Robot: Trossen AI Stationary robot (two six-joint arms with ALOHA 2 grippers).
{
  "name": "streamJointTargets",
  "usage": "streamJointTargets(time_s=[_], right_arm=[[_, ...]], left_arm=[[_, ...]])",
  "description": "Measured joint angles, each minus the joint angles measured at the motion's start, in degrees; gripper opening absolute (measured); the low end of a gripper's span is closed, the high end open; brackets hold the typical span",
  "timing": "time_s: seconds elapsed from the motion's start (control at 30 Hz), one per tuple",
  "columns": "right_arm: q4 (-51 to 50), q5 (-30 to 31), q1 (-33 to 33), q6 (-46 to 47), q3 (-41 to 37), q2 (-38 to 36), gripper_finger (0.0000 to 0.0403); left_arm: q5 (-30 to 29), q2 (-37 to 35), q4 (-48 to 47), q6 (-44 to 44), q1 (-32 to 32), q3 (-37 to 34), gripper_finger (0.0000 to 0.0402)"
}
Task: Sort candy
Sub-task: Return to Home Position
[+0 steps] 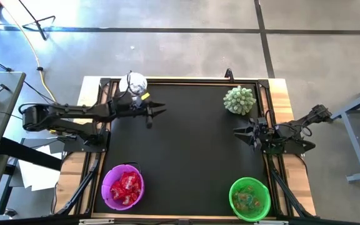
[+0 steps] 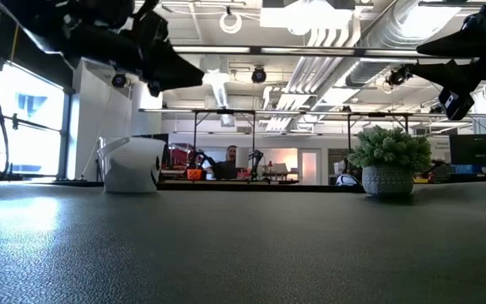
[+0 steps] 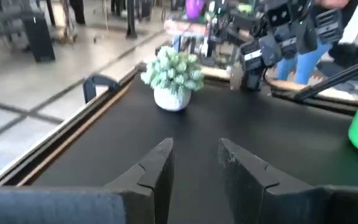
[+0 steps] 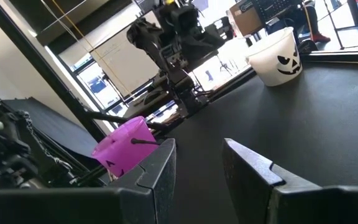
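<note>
Left tool (image 1: 160, 110) and right tool (image 1: 240, 133) hover apart from candy (image 1: 125, 186).

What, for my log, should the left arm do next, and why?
Probably pull the left gripper back: it hangs open near the white bucket; candy shows inside the purple bucket and green bucket, none loose; the right gripper waits open by the plant.
</note>
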Motion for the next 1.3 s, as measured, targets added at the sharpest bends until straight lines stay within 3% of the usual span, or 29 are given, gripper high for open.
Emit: streamJointTargets(time_s=[0.2,0.7,1.3], right_arm=[[0.0,0.0,0.0,0.0,0.0,0.0,0.0126],[0.0,0.0,0.0,-0.02,0.0,0.0,0.0126],[0.0,0.02,-0.02,0.0,0.0,0.0,0.0126]], left_arm=[[-0.02,-1.6,7.5,0.48,0.83,-7.42,0.0113],[-0.2,-5.98,13.72,0.41,1.9,-18.89,0.0113],[-0.24,-7.82,18.01,-4.8,1.9,-27.89,0.0113]])
